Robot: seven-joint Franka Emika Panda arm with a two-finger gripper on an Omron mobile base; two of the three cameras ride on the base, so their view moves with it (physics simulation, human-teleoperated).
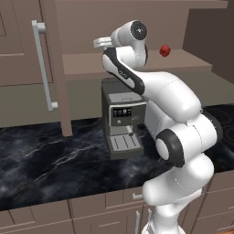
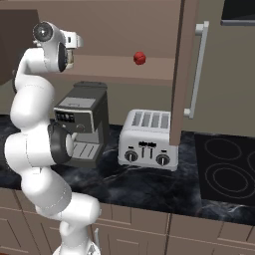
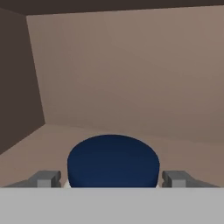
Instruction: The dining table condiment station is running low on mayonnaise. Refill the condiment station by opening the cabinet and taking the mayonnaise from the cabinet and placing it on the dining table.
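The mayonnaise [image 3: 113, 159] stands on the cabinet shelf, and its dark blue lid is close before the hand camera. My gripper [image 3: 111, 178] is open, with one fingertip on each side of the jar and thin gaps beside the lid. In the base views my hand [image 1: 103, 43] [image 2: 74, 41] reaches into the open taupe cabinet [image 1: 137, 64] at shelf height, above the coffee machine. The cabinet's doors stand open, each with a long silver handle [image 1: 43, 64] [image 2: 199, 69]. The dining table is out of view.
A small red object [image 1: 165, 50] [image 2: 140, 58] lies further right on the same shelf. Below it, a coffee machine [image 1: 121, 119] [image 2: 82, 119] and a toaster [image 2: 148, 139] stand on the black marble counter [image 1: 45, 160]. A cooktop [image 2: 224, 174] lies at the right.
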